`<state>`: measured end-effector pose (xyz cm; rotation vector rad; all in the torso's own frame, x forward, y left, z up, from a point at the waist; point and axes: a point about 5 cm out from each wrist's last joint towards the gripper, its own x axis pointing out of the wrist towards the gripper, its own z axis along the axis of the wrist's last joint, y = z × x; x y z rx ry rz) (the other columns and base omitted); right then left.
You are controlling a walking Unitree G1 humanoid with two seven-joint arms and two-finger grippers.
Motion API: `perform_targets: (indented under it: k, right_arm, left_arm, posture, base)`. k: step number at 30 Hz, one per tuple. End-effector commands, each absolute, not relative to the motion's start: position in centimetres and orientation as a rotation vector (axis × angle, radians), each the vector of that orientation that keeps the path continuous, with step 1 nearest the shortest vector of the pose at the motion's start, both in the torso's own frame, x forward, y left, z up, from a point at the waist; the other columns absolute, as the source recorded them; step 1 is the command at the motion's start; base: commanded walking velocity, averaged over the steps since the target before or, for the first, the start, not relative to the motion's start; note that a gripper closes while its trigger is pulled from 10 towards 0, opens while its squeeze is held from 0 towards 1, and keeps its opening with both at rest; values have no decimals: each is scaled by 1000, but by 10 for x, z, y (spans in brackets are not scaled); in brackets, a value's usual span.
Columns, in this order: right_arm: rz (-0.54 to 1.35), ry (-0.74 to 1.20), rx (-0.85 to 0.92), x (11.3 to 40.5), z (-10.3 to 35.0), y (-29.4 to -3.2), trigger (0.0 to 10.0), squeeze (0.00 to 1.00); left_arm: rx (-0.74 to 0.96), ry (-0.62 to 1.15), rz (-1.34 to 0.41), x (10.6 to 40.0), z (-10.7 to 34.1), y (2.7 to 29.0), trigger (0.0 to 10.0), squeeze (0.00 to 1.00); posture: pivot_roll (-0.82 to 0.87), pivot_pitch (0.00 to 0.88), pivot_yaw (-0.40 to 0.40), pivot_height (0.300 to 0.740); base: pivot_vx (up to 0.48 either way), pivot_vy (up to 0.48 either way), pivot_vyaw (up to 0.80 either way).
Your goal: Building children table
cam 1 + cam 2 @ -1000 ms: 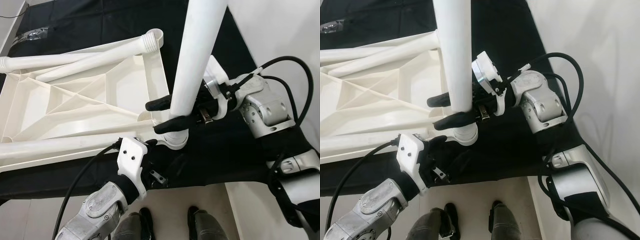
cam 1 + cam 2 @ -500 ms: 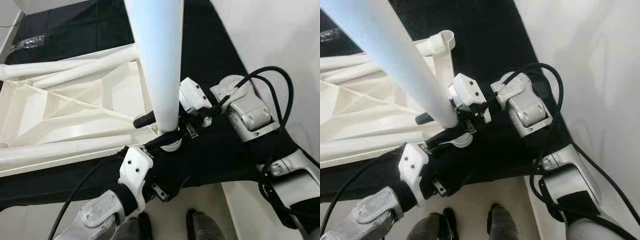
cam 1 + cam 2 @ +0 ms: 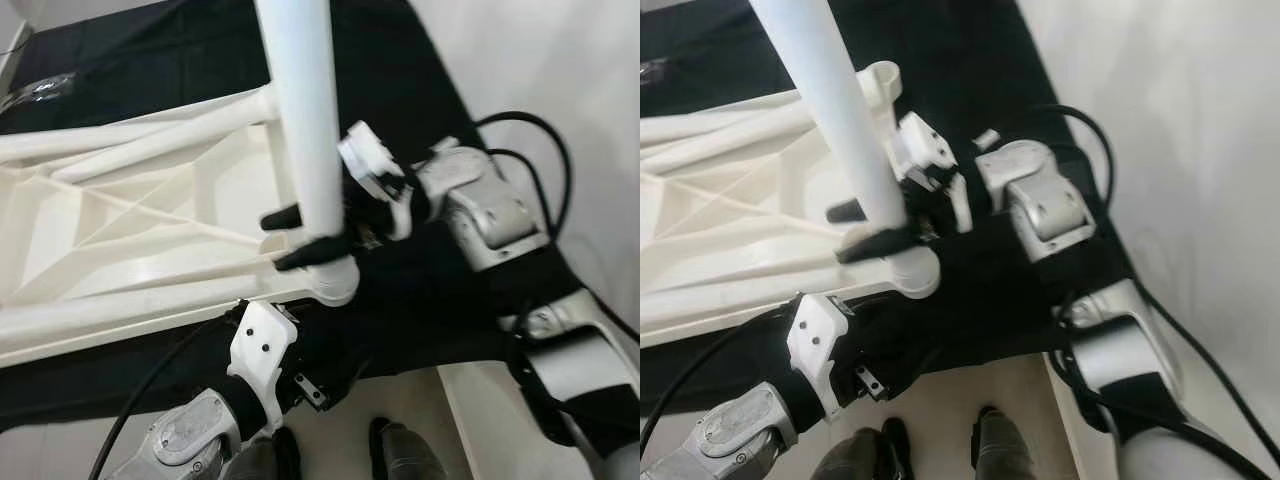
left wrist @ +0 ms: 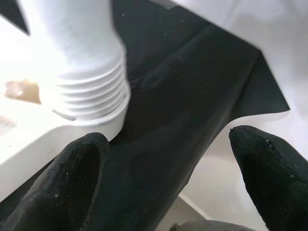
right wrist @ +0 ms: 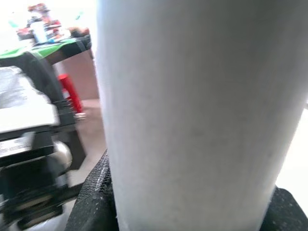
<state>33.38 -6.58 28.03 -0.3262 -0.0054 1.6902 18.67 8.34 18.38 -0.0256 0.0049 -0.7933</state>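
So nearest to us, the left end effector (image 4: 163,183) hangs spread and empty just by the tabletop's (image 3: 120,230) near corner, over the black cloth (image 3: 440,290). A bit further, the right end effector (image 3: 295,238) is pinching the white leg (image 3: 305,130), which stands upright in the corner socket (image 3: 335,285). We'd say we're mid screw-in: next comes twisting it home while keeping it straight. The left wrist view shows threads (image 4: 91,94) at the socket, so likely not seated; the head views hide that. Beyond, three more legs (image 3: 150,150) lie on the upturned tabletop.
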Motion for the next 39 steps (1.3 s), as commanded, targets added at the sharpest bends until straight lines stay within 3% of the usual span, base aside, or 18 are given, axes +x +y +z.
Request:
perform_targets:
  k: [1,11,17,20,25,39]
  right_arm:
    - [1546,232,-278,344,229,-74,10000,0]
    - [1478,175,-226,338,216,-78,10000,0]
    - [1640,-7,-271,310,212,-88,10000,0]
    - [1640,-7,-271,310,212,-88,10000,0]
    - [1793,47,-396,300,207,-96,10000,0]
    - [1941,150,-499,310,230,-93,10000,0]
  left_arm:
    - [-21,30,-798,182,181,85,10000,0]
    - [-7,24,-782,182,183,89,10000,0]
    - [16,12,-763,186,184,92,10000,0]
    - [16,12,-763,186,184,92,10000,0]
    - [21,11,-755,187,184,93,10000,0]
    - [21,12,-761,184,184,92,10000,0]
  posture:
    - [-28,351,80,740]
    - [-27,357,82,740]
    - [-29,356,87,740]
    - [-29,356,87,740]
    - [-27,354,89,740]
    - [-13,350,81,740]
  base:
    - [0,0,0]
    - [0,0,0]
    - [0,0,0]
    - [0,0,0]
    - [0,0,0]
    - [0,0,0]
